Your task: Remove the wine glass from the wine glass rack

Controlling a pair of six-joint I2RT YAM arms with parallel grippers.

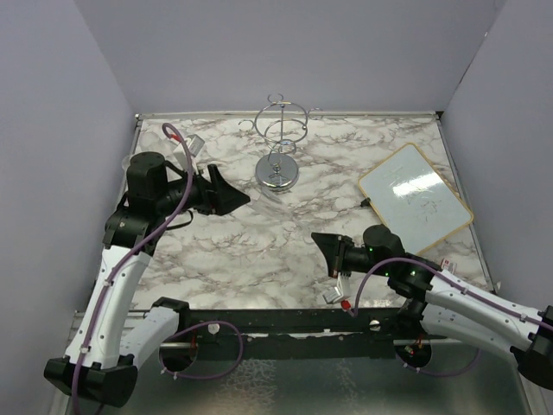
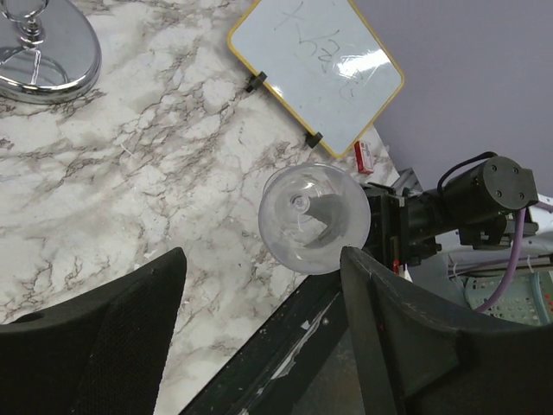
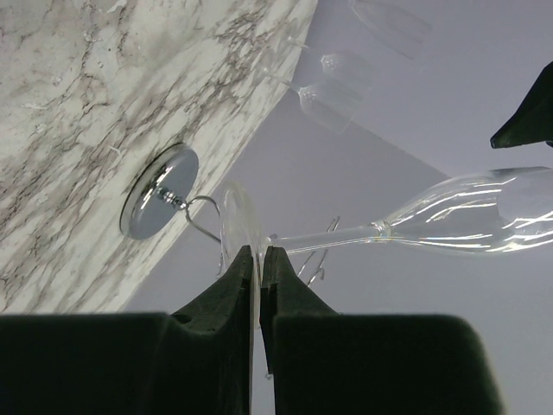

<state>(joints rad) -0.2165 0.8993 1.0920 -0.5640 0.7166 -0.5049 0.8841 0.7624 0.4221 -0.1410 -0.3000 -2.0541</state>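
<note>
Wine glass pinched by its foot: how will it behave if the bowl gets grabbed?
The wine glass looks thin and clear, so probably fragile under a hard squeeze. Its smooth curved bowl may slip. The right gripper pinches only the foot, so it could pivot.

Several wine glasses point(image 2: 314, 216), one wine glass rack point(image 1: 277, 172), one whiteboard point(image 1: 415, 197), two hands point(image 1: 238, 197) point(image 1: 327, 245).

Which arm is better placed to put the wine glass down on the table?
Right. The right gripper is shut on the wine glass by its foot; the left gripper is open.
</note>
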